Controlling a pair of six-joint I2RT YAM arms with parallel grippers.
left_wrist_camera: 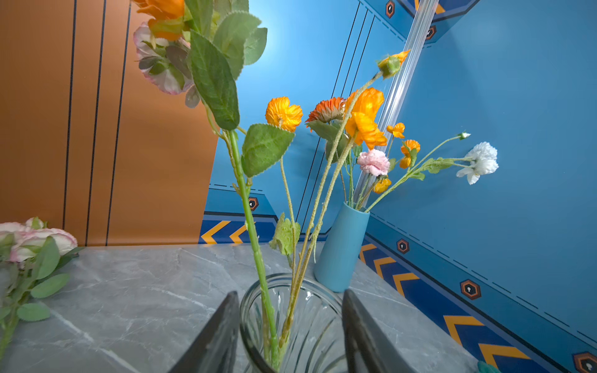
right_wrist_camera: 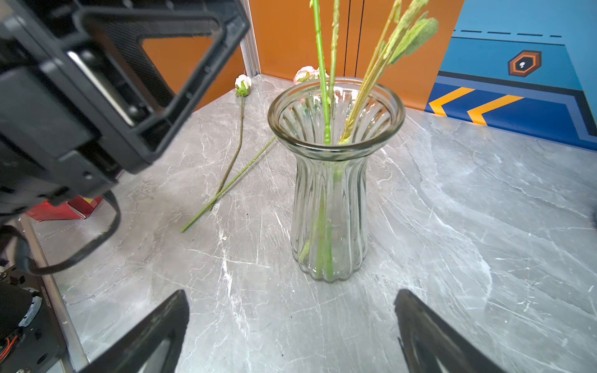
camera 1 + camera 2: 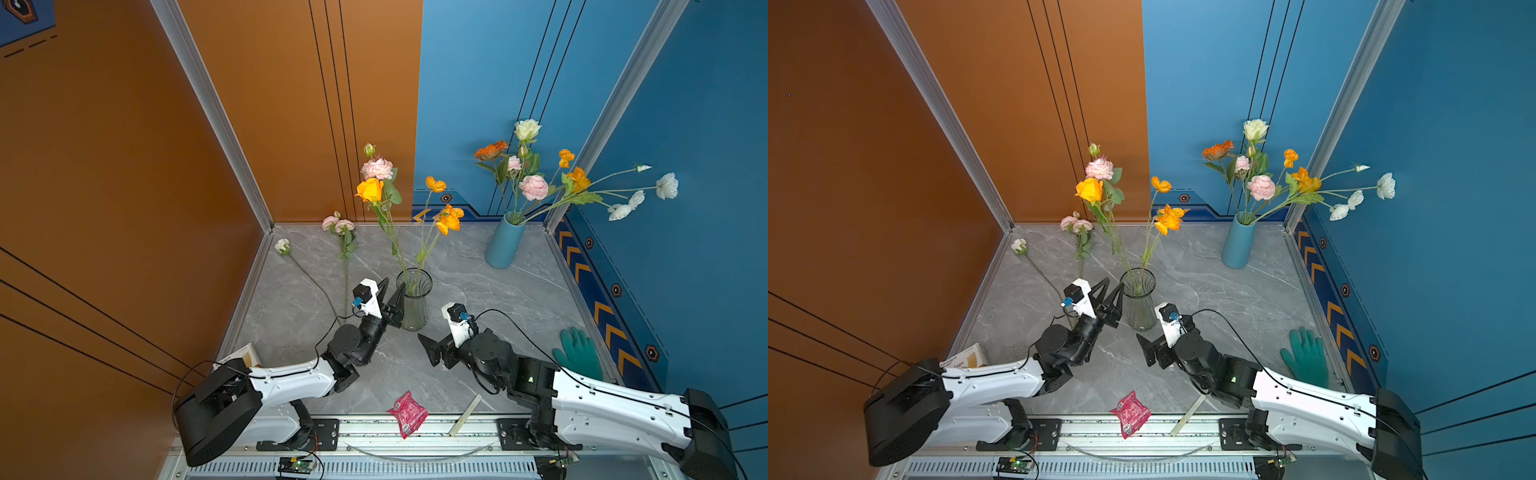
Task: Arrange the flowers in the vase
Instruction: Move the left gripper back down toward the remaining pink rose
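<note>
While left claw [image 1: 289,292] gapes partway, it holds nothing.

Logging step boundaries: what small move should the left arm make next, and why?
Probably back the left gripper away from the glass vase: its jaws stand open near the rim, gripping nothing, while a pink flower and a white flower lie on the table.

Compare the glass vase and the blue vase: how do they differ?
The glass vase is clear, ribbed and flared at the rim; the blue vase is opaque and smooth. The glass vase holds few flowers; the blue vase holds a fuller bunch. Both stand upright.
</note>
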